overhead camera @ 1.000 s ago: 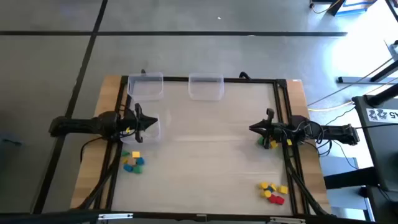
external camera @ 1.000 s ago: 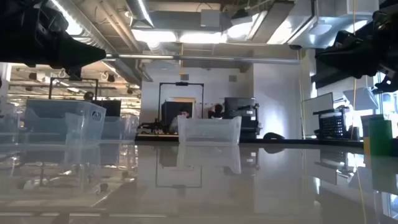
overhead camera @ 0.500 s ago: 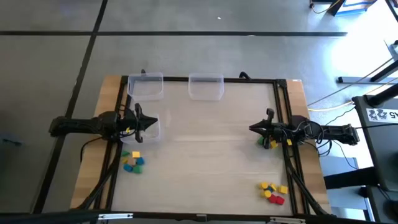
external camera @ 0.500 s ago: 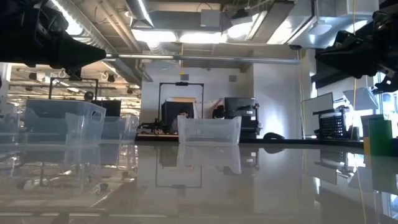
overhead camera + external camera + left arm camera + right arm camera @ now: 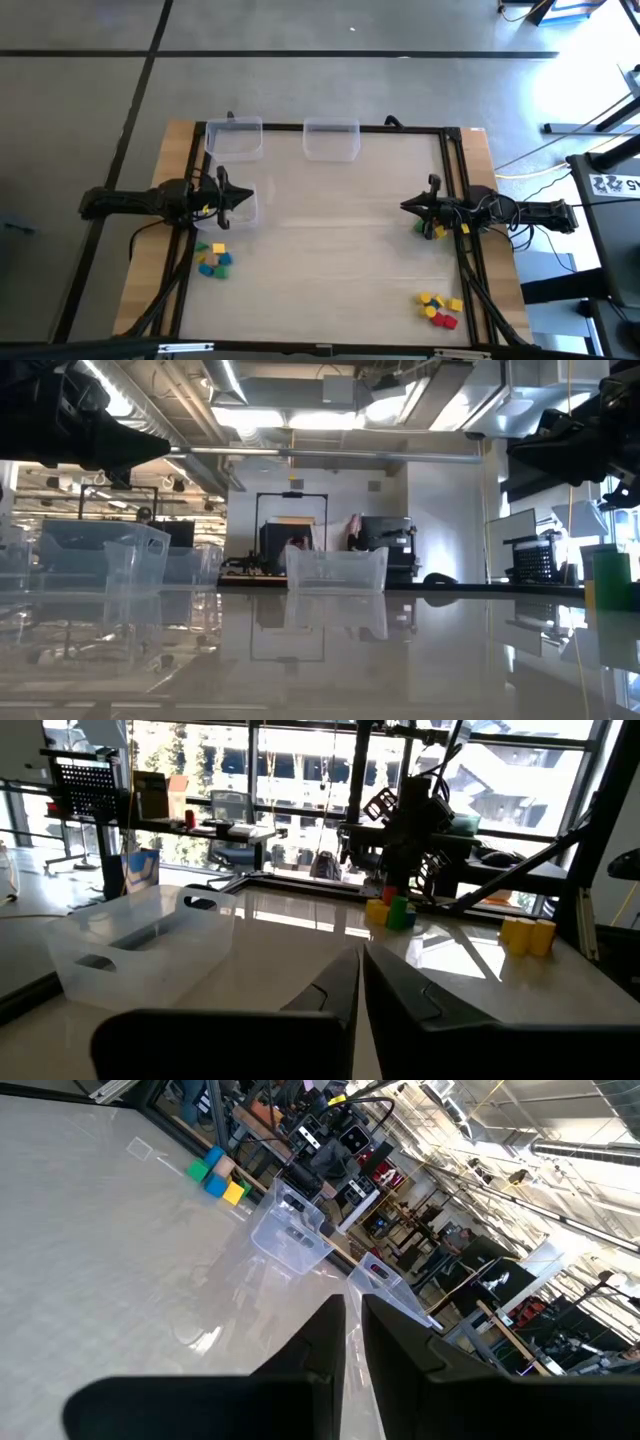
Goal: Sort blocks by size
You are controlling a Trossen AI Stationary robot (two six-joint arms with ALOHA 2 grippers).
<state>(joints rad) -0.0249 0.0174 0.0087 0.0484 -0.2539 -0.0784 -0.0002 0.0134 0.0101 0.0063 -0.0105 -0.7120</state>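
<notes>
High view shows a pale, glossy worktop (image 5: 330, 250) edged in wood. Small, mostly cube-like blocks lie in clusters: one (image 5: 213, 259) near the left arm, one near the right arm, another (image 5: 439, 308) at the near right corner. Three clear plastic bins (image 5: 331, 140) appear to hold nothing. Left gripper (image 5: 247, 196) hangs over one bin, right gripper (image 5: 405, 207) near a third cluster of blocks; both pairs of dark fingers are pressed together, holding nothing.
</notes>
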